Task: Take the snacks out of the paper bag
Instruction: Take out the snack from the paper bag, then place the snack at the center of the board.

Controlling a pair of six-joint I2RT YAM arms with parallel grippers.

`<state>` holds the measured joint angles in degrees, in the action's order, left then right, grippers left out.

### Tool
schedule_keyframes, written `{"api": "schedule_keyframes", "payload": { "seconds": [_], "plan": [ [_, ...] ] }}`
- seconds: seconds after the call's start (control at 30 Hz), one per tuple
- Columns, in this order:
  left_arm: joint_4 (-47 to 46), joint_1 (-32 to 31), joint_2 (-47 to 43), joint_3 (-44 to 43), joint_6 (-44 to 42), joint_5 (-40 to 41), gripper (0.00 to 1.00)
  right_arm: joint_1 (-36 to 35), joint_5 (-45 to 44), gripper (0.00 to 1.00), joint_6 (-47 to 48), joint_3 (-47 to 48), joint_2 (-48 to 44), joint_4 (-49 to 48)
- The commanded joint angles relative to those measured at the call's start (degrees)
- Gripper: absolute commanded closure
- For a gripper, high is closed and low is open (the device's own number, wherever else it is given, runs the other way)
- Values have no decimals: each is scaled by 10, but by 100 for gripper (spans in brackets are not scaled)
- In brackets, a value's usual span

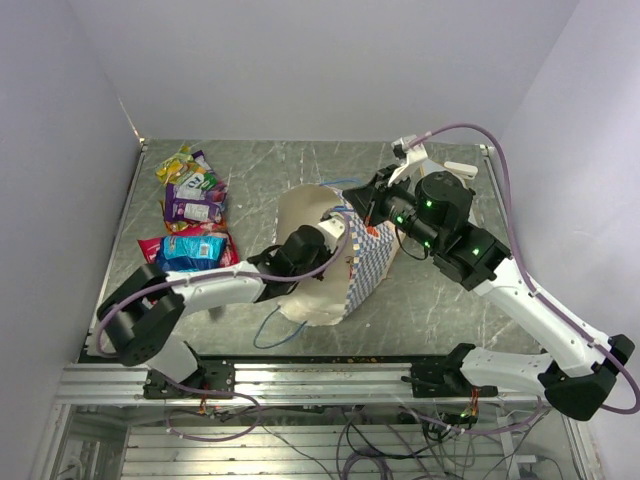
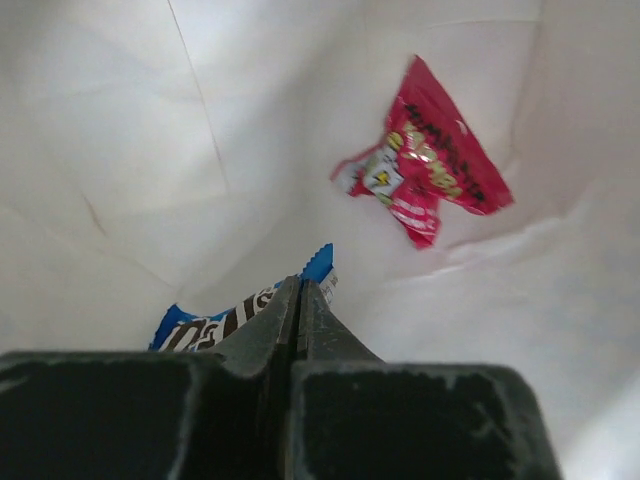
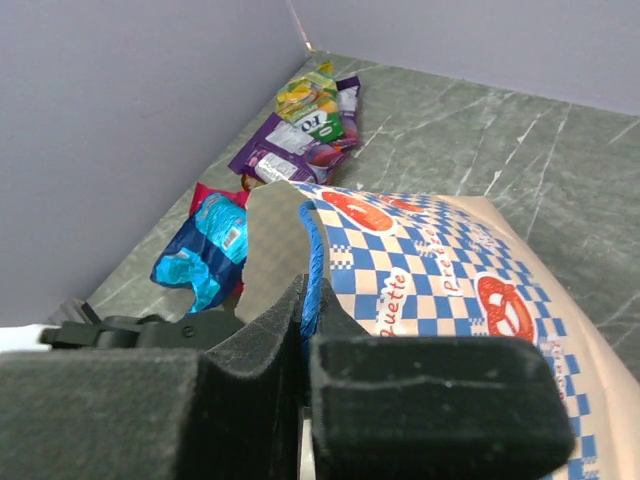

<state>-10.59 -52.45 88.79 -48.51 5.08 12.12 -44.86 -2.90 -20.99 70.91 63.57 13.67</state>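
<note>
1. Top view. The paper bag (image 1: 372,262) lies on its side mid-table, with its mouth turned toward my left arm (image 1: 215,288). The wrist of that arm is inside the mouth, so its gripper is hidden here. My right gripper (image 1: 366,213) sits at the bag's upper rim. The pile of snacks (image 1: 190,212) lies at the far left of the table, well apart from the bag.
2. Left wrist view. My left gripper (image 2: 298,300) is closed. I judge that the thin edge of the blue packet (image 2: 195,328) is pinched at its tips. The red packet (image 2: 425,172) lies loose on the cream paper deeper in, apart from my fingers.
3. Step in hand: extract the blue packet. The hold is on glossy film and is likely to slip. I should draw straight back through the mouth, slow and low, without dragging on the paper wall, then set the packet beside the pile.
4. Right wrist view. My right gripper (image 3: 305,300) is clamped on the blue string handle (image 3: 312,245) at the rim and props the mouth up. It should hold steady during the withdrawal so the mouth does not collapse.
5. Surface and room. The table (image 1: 440,290) is grey-green, marbled and smooth, so the bag could slide on it. Plain pale walls (image 1: 60,150) close in on three sides.
</note>
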Motion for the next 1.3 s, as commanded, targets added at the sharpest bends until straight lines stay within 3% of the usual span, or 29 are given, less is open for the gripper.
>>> {"api": "schedule_keyframes", "payload": {
  "seconds": [0.0,0.33,0.67,0.8,1.03,1.27],
  "plan": [
    [56,1,-81,28,85,-64,93,4,-21,100,9,-1,-5,-16],
    [166,-1,-290,54,175,-163,93,4,-6,100,16,-12,-5,-27],
    [344,0,-354,-111,212,-154,93,5,-25,100,11,-43,-24,-39],
    [420,0,-333,-243,200,-71,93,6,-44,100,42,-39,-28,-18],
    [539,1,-264,-454,140,225,93,6,-61,100,128,-14,3,4],
    [415,14,-245,-433,7,389,93,6,-43,100,189,-21,35,-26]
  ]
}}
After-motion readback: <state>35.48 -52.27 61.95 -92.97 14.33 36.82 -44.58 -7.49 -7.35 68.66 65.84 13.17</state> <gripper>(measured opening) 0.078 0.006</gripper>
